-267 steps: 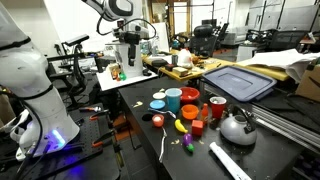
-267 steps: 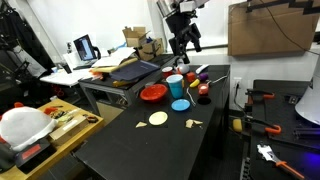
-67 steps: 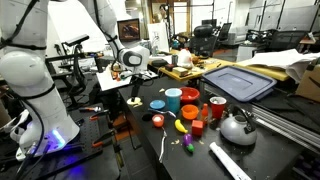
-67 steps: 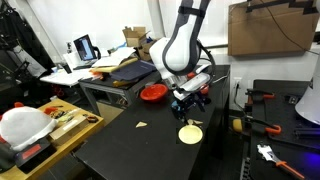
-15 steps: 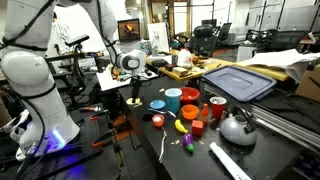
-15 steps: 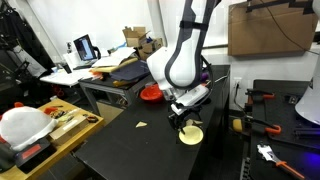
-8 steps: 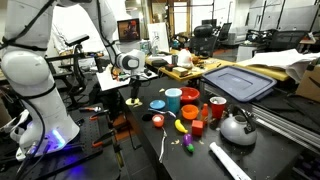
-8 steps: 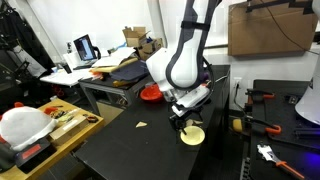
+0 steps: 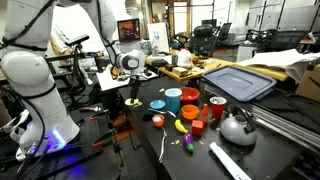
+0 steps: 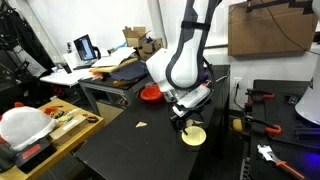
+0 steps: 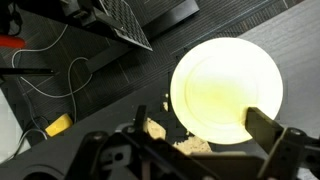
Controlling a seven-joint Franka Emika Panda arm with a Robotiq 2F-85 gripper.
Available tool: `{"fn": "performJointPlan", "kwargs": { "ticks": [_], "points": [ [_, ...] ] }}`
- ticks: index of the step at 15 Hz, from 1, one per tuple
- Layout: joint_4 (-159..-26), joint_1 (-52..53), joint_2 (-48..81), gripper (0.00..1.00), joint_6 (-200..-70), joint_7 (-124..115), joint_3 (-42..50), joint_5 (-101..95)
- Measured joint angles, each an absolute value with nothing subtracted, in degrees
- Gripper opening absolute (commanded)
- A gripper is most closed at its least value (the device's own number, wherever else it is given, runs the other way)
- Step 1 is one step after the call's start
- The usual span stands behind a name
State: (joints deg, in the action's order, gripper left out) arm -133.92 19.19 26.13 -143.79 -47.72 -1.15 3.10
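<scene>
Gripper [image 11: 200, 132], jaws spread wide and empty, hovering over black table [image 11: 250, 25]. Pale yellow round plate [image 11: 228, 90] directly below, centre toward 1 o'clock from jaw midpoint; no long axis. Tan scrap [image 11: 155, 128] just beside rim at 7 o'clock. Beyond, red dish [image 10: 152, 93].

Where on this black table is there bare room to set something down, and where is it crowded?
Free: the table between the pale plate and the tan scrap, and toward its near edge. Crowded: around the blue cup and kettle.
</scene>
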Motion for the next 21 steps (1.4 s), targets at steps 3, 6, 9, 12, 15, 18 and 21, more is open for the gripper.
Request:
{"fn": "performJointPlan", "kwargs": {
  "ticks": [3, 6, 9, 12, 15, 18, 21],
  "points": [
    [-133.93, 19.19, 26.04, 1.0, -143.64, -47.72, -1.62, 3.16],
    [-134.15, 19.12, 25.14, 1.0, -143.64, -47.72, -2.03, 3.56],
    [-134.55, 18.57, 23.59, 1.0, -143.64, -47.72, -2.25, 4.2],
    [-134.99, 17.87, 22.26, 1.0, -142.95, -47.71, -2.09, 3.96],
    [-135.03, 17.19, 22.06, 1.0, -140.04, -47.46, -1.93, 3.37],
    [-135.05, 16.61, 22.32, 1.0, -136.84, -46.74, -2.18, 3.38],
    [-135.01, 16.22, 23.29, 1.0, -136.16, -46.37, -2.39, 3.39]
  ]
}}
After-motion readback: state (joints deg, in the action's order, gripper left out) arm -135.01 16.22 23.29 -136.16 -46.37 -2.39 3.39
